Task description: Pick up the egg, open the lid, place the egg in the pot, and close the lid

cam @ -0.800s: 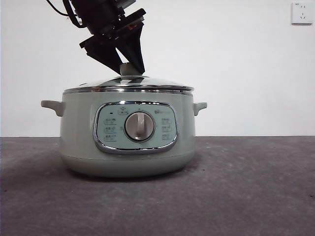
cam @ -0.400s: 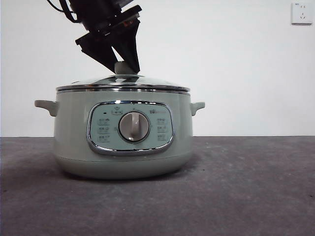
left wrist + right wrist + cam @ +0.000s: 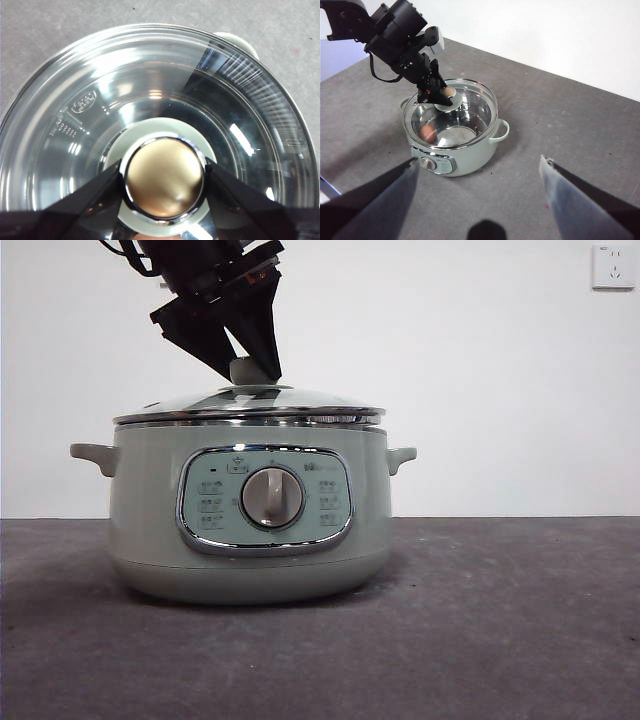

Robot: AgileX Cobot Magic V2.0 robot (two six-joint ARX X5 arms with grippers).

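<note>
The left gripper is clamped on the knob of the lid, one jaw on each side. The lid sits on the pot, its right edge tipped slightly up off the rim. The egg lies inside the pot, seen through the glass. The right gripper hangs well away from the pot, jaws wide apart.
</note>
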